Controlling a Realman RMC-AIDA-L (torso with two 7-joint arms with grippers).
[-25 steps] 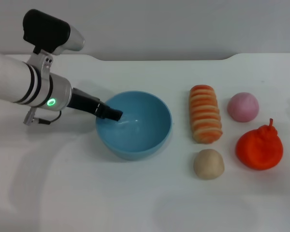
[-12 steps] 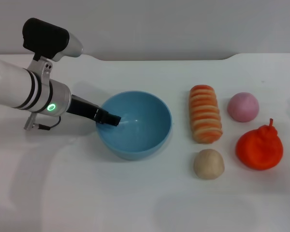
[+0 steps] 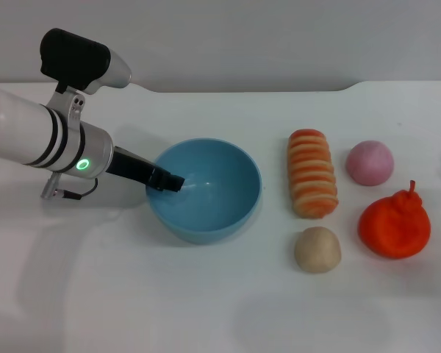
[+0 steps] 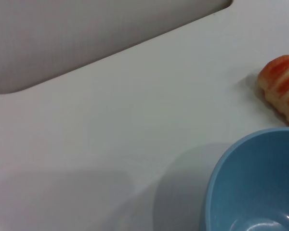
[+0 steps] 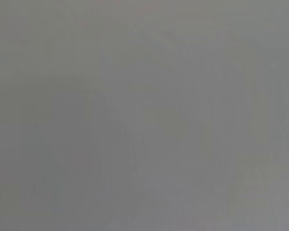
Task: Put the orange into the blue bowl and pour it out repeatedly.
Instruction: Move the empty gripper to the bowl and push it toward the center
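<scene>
One lumpy red-orange orange (image 3: 394, 226) lies at the counter's right edge, well apart from the single smooth light-blue bowl (image 3: 228, 213). The left claw (image 3: 169, 182) is closing at the bowl's left rim. Between them lie one striped roll (image 3: 312, 173), one tan ball (image 3: 317, 249) and one pink ball (image 3: 370, 162), all on a white counter (image 3: 206, 294).

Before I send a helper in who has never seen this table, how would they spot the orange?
Start at the blue bowl in the middle of the white table and look toward the robot's right, past the striped roll. The orange is outermost, just nearer than the pink ball. It alone is bright red-orange, lumpy, with a pointed stem tip.
</scene>
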